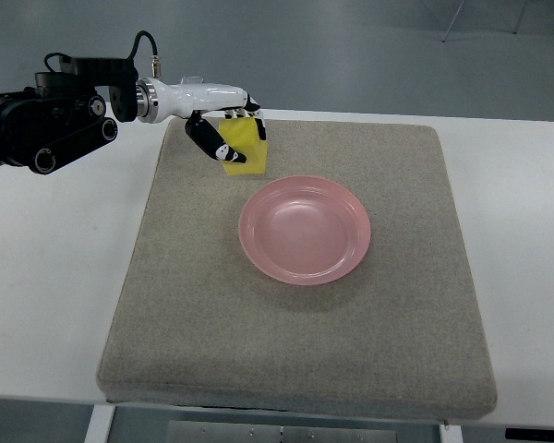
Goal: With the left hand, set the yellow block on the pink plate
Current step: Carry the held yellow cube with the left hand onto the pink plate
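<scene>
Left hand [223, 125]: entered from the left edge, its fingers [212, 141] clamped around a yellow block [245, 146], thumb on the near face and the other fingertips over the top far edge. The block is held at the far left part of a grey mat [166, 305]. A pink plate [305, 229] is set on the mat near the fingers, toward the camera and to the right, apart from the block.

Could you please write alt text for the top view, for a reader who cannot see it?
The robot's left hand grips a yellow block near the far left of a grey mat, just beyond an empty pink plate at the mat's centre. The mat lies on a white table.
</scene>
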